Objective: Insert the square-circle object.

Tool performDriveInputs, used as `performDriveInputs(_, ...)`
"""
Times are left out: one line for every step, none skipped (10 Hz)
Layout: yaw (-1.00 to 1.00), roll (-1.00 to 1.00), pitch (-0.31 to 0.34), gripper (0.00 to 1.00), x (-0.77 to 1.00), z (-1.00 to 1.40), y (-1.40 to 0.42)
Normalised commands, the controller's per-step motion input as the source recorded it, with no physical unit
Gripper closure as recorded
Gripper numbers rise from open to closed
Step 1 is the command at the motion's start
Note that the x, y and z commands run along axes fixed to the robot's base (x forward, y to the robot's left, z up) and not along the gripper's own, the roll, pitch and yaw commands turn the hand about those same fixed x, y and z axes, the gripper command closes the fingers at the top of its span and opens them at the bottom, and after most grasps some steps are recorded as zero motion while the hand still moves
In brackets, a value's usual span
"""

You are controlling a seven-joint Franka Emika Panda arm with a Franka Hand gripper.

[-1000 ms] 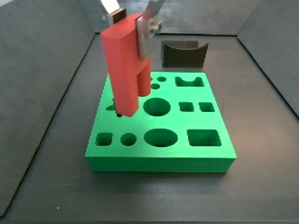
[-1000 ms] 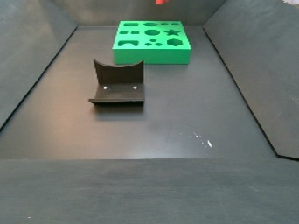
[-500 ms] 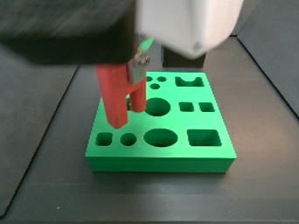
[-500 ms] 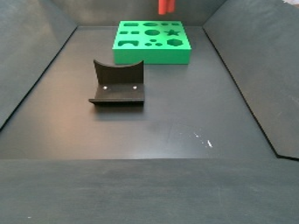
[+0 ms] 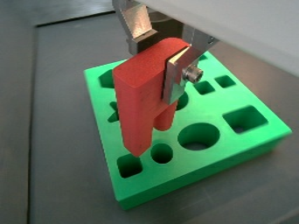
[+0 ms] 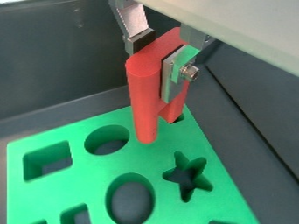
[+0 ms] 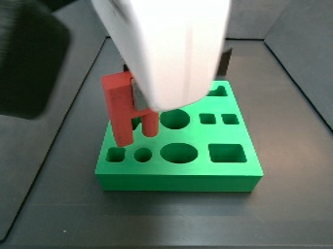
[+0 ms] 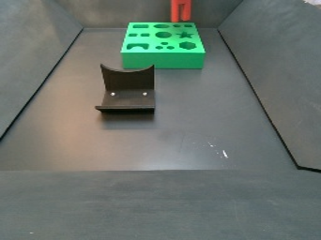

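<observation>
The square-circle object is a red bar that hangs upright with its two legs pointing down. My gripper is shut on its upper end between silver fingers; both wrist views show this grip. The bar hangs over the green board, its leg ends close to the board's top near the holes at one edge. I cannot tell whether they touch. In a side view the bar stands over the board's left part. In the other side view it shows above the board.
The fixture stands on the dark floor in front of the board. The arm's white body fills much of a side view and hides the gripper there. Dark walls ring the floor.
The bar and my gripper have come down toward the green board and shifted a little left in a side view. The arm now blocks more of that view.
</observation>
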Motion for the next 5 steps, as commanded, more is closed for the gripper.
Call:
performDriveInputs(-0.99,-0.17,-0.129,1.0,0.0,0.0,-0.01)
performDriveInputs(-0.95,-0.21,-0.147,1.0,0.0,0.0,-0.01)
performDriveInputs(-0.99,-0.13,-0.113,1.0,0.0,0.0,-0.02)
performDriveInputs(-0.89,-0.09,-0.1,1.0,-0.05,-0.11,-0.12)
performDriveInputs(-0.75,-0.16,-0.113,1.0,-0.22,-0.17,-0.11)
